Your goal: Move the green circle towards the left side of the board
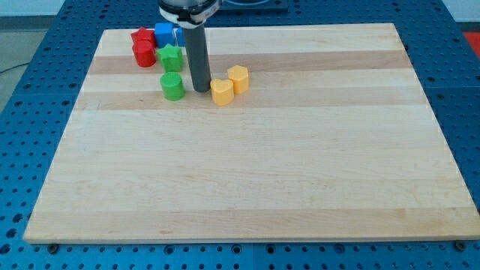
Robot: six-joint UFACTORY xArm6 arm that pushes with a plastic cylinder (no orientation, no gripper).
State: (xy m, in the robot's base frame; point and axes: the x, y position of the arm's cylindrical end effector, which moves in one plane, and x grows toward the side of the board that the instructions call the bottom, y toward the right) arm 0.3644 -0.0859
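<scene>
**Tip down btwn green circle & yellow pair**

My tip [201, 90] sits on the board [247, 172], upper-left area, rod upright. No jaws on this tool, just a plain dark rod; holds nothing.

Green circle [172, 86]: at 9 o'clock from the tip, just beside it, a thin gap showing, so not clearly touching. It stands upright on the wood, near the view's top-left, not at the left edge.

Other blocks, clock dirs from the tip:
- yellow heart [221, 91], 3 o'clock, just beside the tip; can't tell if touching.
- yellow hexagon [238, 79], approx 2 o'clock, touching or nearly touching the heart.
- green star [171, 58], approx 10–11 o'clock, above the circle, apart from it.
- 2 red blocks [142, 46], 10 o'clock, near top-left corner, stacked close; shapes unclear.
- blue block [164, 34], 11 o'clock, beside the reds; a 2nd blue bit partly hidden behind the rod.
</scene>
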